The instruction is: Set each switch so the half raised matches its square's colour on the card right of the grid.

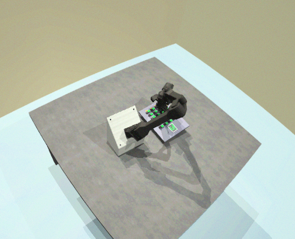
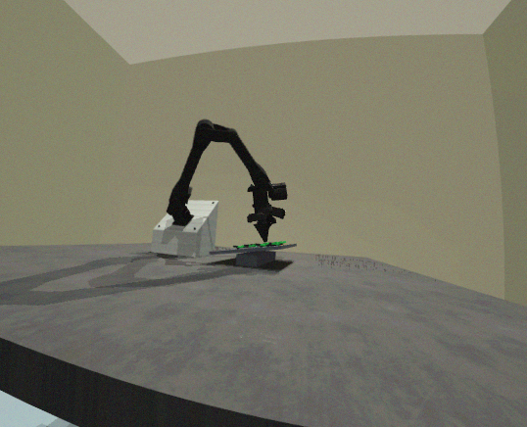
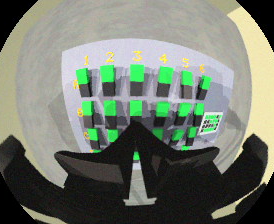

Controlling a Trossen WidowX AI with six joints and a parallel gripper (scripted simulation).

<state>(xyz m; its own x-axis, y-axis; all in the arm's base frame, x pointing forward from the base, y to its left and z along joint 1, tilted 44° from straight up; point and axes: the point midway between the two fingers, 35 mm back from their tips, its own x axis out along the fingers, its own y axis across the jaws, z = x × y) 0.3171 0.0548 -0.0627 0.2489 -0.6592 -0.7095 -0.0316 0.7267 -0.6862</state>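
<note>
With its fingers pressed together and nothing between them, the tool (image 1: pixel 162 109) (image 2: pixel 265 240) (image 3: pixel 135 124) points down at the switch panel (image 1: pixel 183 125) (image 2: pixel 290 245) (image 3: pixel 70 62). We observe the tips just above or on the switches; from these views we cannot tell whether they touch. In the wrist view the tips overlap the grid near column 3, below the second row. The panel rests on a grey block (image 2: pixel 255 259) on the desk (image 1: pixel 98 175) (image 2: pixel 293 333), in front of the white sloped base (image 1: pixel 123 123) (image 2: pixel 177 240) that carries the arm (image 1: pixel 158 120) (image 2: pixel 190 166).

We read yellow column numerals 1 to 6 along the panel's far edge (row letters run down the side of column 1). Each switch pairs a green far half with a dark grey near half. The tool hides part of the lower rows, so we cannot read every switch there. We locate the small card (image 1: pixel 172 127) (image 3: pixel 211 123) on the panel beside column 6, to the arm's right of the grid; its squares show green and dark grey.
</note>
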